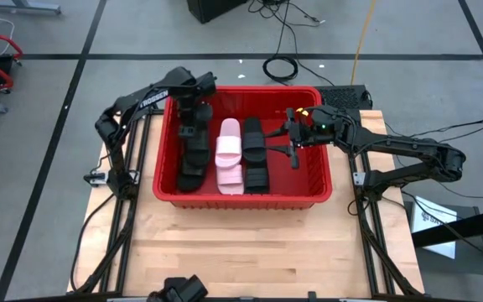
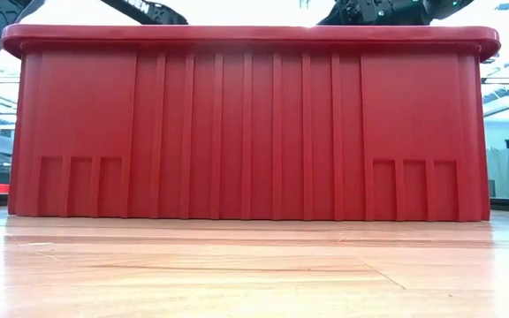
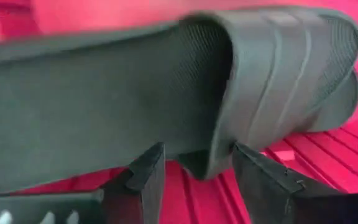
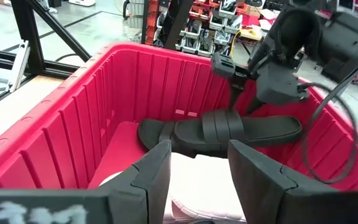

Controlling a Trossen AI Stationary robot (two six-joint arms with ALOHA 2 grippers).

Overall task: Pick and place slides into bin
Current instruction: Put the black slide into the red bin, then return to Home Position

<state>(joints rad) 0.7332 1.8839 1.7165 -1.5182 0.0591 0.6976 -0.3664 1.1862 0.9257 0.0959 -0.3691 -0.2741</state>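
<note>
The red bin (image 1: 241, 200) stands on the wooden table and fills the low view (image 2: 254, 132). Inside it lie black slides at the left (image 1: 194, 159), pale pink slides in the middle (image 1: 229, 155) and black slides at the right (image 1: 257, 159). My left gripper (image 1: 193, 127) is open, low in the bin's far left part, right at a black slide (image 3: 104, 106). That slide lies level, strap up, one end on another black slide (image 4: 154, 134). My right gripper (image 1: 268, 144) is open and empty above the right black slides, with a pink slide (image 4: 197, 186) below its fingers. My left gripper comes from above, and its open fingers (image 3: 145, 177) stand spaced along the slide's side edge by the strap (image 3: 197, 163). I cannot tell whether they touch it.
The bin's sloped walls (image 4: 73, 124) stand close around my left gripper. Bare wooden table (image 1: 241, 243) lies in front of the bin. Cables (image 1: 283, 63) lie on the floor beyond the table's far edge.
</note>
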